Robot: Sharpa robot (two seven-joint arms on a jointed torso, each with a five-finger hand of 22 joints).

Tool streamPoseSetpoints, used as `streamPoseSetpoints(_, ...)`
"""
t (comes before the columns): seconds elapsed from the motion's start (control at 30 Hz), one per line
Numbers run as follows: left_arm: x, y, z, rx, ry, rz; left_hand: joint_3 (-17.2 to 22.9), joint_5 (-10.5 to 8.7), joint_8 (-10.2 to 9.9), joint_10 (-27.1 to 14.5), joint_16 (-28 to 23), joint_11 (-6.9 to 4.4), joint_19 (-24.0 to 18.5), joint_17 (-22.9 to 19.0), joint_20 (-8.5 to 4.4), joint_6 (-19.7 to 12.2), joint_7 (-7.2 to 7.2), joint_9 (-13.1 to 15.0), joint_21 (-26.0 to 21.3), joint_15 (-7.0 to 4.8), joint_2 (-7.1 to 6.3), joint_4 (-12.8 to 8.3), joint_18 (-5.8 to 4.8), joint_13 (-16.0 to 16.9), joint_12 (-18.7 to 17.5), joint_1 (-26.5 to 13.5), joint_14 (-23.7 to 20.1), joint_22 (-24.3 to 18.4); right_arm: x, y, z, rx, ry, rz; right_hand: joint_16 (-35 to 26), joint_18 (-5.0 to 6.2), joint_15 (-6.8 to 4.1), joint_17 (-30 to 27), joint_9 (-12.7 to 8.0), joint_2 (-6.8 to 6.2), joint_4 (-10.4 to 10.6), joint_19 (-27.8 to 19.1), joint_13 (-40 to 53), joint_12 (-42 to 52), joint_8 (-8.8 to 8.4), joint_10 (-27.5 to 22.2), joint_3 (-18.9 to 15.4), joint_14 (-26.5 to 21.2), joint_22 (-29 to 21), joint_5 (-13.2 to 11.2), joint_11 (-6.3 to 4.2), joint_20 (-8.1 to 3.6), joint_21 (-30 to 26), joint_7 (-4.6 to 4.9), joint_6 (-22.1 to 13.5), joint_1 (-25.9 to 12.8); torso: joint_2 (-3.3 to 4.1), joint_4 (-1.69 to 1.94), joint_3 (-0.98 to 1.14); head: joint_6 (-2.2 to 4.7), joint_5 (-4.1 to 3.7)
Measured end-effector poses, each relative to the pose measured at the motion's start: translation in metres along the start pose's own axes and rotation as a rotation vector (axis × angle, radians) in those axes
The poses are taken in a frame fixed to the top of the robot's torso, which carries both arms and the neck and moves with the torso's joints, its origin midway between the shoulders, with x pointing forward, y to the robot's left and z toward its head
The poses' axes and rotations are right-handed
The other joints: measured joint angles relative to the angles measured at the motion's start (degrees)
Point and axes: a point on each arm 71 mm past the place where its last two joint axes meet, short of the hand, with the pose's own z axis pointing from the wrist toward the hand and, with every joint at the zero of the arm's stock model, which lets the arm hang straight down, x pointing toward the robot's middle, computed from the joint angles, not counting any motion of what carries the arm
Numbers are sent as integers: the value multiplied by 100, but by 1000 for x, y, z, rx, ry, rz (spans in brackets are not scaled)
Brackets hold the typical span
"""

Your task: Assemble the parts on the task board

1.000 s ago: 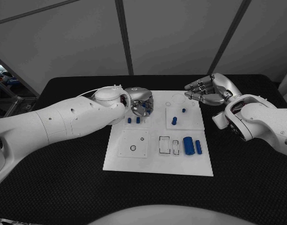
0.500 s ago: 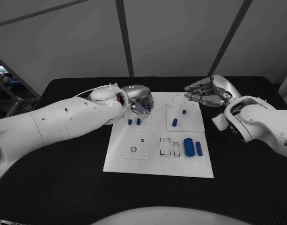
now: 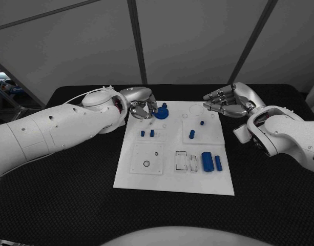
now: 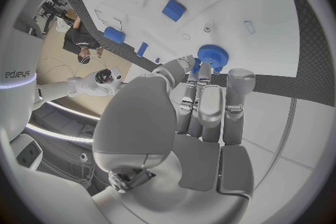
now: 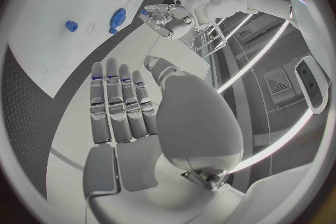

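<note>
In the head view we see the left hand [image 3: 142, 108] at the far left corner of the board [image 3: 173, 177], its fingers at the left edge of a blue knob [image 3: 161, 112]. In the left wrist view the fingertips [image 4: 187, 61] pinch the knob [image 4: 212, 56]; its underside is hidden. In the right wrist view the right hand [image 5: 122, 103] is spread, holding nothing, beside the board [image 5: 49, 39].
</note>
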Motion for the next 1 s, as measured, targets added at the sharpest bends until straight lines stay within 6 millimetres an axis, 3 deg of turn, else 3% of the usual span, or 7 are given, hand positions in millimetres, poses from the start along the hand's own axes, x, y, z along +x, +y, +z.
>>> streamPoseSetpoints(0.4, 10, 9, -9, -26, 29, -22, 0, -20, -21, 30, 0, 11, 0, -14, 0, 20, 21, -6, 0, 0, -22, 0, 0, -4, -21, -22, 0, 7, -1, 0, -1, 1, -1, -1, 0, 0, 0, -5, 0, 0, 0, 0, 0, 0, 0, 0, 0, 0, 1, 0, 0, 0, 0, 0, 0, 0, 3, -10, 0, -3, 38)
streamPoseSetpoints(1.0, 20, 12, -7, -44, 58, -34, -1, -20, -21, 30, 0, 11, 0, -14, 0, 20, 21, -6, 0, 0, -23, 0, 0, -5, -20, -21, 0, 6, -1, 0, -1, 1, -1, -1, 0, 0, 0, -4, 0, 0, 0, 0, 0, 0, 0, 0, 0, 0, 1, -1, 0, 0, 0, 0, 0, 0, 5, -13, 3, -17, 25)
